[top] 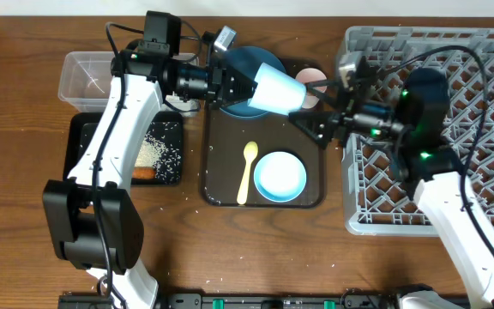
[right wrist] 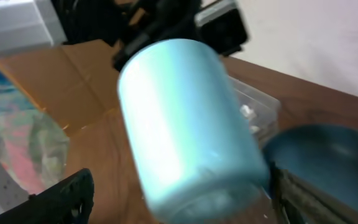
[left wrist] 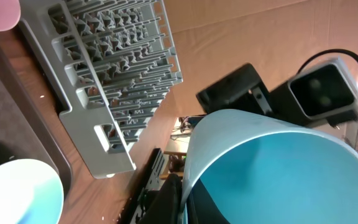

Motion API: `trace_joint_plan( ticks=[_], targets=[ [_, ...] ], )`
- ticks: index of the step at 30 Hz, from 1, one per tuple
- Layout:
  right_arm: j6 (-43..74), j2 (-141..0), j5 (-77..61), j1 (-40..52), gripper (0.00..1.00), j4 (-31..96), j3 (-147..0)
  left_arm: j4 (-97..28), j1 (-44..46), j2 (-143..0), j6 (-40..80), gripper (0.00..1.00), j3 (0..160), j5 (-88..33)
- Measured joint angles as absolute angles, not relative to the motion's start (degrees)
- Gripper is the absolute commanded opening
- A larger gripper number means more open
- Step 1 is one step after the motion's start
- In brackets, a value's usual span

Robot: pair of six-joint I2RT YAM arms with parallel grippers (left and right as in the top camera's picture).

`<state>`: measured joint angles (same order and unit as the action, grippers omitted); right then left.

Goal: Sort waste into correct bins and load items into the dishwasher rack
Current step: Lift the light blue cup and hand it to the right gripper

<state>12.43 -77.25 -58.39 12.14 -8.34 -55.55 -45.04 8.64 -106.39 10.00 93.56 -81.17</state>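
The light blue cup hangs sideways over the serving tray, with my left gripper shut on its rim. The left wrist view looks into the cup, whose wall is pinched in the left gripper. My right gripper is open with a finger on each side of the cup's base; the left finger stands clear of it. The dark blue bowl, pink cup, white bowl and yellow spoon are on the brown tray. The dishwasher rack is at the right.
The clear tub stands at the back left with white paper inside. In front of it the black tray holds rice grains and a carrot piece. The brown serving tray lies between the bins and the rack.
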Motion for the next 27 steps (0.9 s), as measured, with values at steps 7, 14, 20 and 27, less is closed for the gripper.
trace_joint_plan(
  ticks=[7,14,20,27],
  targets=[
    [13.4,-77.3,-54.1,14.6,0.73,-9.0,-55.5,-45.2,9.0,-106.4,10.0,0.06,93.6,-82.4],
    [14.2,-77.4,-53.6,15.0,0.7,-11.8,-55.5,-46.1,9.5,-106.4,10.0,0.06,93.6,-83.1],
    [14.9,-77.4,-53.8,15.1,0.57,-12.2,-55.5,-46.1,9.8,-106.4,10.0,0.06,93.6,-83.2],
    [15.0,-77.4,-53.9,15.2,0.42,-12.3,-55.5,-46.1,9.9,-106.4,9.8,0.15,93.6,-83.1]
  ],
)
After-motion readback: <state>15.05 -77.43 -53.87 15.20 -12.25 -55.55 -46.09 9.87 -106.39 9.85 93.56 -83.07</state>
